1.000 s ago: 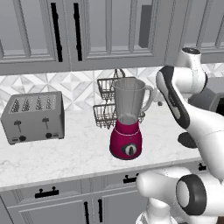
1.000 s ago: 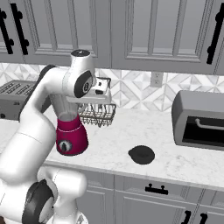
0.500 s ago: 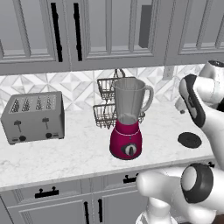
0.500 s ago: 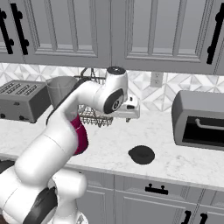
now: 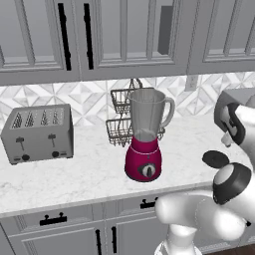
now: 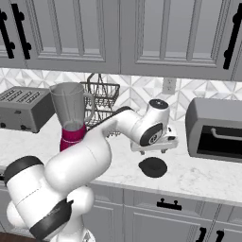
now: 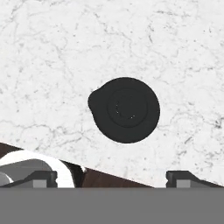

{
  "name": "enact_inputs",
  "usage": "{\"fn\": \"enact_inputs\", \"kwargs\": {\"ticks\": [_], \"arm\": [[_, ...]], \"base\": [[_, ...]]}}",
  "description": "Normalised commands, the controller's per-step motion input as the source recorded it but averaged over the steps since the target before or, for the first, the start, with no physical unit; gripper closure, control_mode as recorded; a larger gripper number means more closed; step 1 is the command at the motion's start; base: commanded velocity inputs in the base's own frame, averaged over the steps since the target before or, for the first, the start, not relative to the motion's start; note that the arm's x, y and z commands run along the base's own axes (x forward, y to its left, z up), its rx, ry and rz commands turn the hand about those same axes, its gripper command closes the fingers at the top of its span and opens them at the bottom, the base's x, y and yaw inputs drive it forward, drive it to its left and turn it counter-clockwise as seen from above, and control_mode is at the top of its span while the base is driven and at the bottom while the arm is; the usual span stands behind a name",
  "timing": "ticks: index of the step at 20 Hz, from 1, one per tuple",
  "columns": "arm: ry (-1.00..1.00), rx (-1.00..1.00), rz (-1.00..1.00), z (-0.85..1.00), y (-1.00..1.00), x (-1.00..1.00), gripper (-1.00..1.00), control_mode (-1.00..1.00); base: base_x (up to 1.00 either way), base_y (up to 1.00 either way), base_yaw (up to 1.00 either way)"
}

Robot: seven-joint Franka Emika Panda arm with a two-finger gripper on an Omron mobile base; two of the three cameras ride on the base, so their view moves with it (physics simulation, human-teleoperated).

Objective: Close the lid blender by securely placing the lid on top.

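Observation:
The blender (image 5: 144, 160) stands on the marble counter, with a magenta base and a clear jar (image 5: 147, 115) whose top is uncovered; it is also in the right base view (image 6: 72, 126). The lid (image 5: 215, 158), a dark round cap, lies flat on the counter to the blender's right (image 6: 152, 167). My gripper (image 6: 154, 151) hangs just above the lid, pointing down. In the hand view the lid (image 7: 124, 109) sits centred ahead of the gripper (image 7: 111, 178), whose fingertips (image 7: 42, 177) stand wide apart. It is open, holding nothing.
A grey toaster (image 5: 37, 133) stands at the left, a wire basket rack (image 5: 122, 117) behind the blender, and a grey oven box (image 6: 215, 130) at the right. The counter's front edge (image 7: 131, 173) runs close below the lid. Upper cabinets hang overhead.
The arm has swung right, away from the blender, and the hand now hangs over the lid. The jaws have opened a little wider. Blender and lid have not moved.

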Motion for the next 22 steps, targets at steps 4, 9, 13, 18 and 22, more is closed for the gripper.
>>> {"fn": "enact_inputs", "kwargs": {"ticks": [4,9,13,18,22], "arm": [[0.07,-0.06,0.25,-0.21,-0.36,0.0,-1.0,-1.0],[0.03,-0.01,0.06,0.0,0.03,-0.01,-1.0,-1.0],[0.05,0.0,0.0,-0.17,0.26,-0.09,-1.0,-1.0],[0.12,0.0,0.0,-0.32,0.3,-0.01,-1.0,-1.0],[0.09,-0.02,0.0,-0.21,0.26,0.0,-1.0,-1.0]], "base": [[0.0,0.0,0.0],[0.0,0.0,0.0],[0.0,0.0,0.0],[0.0,0.0,0.0],[0.0,0.0,0.0]]}}
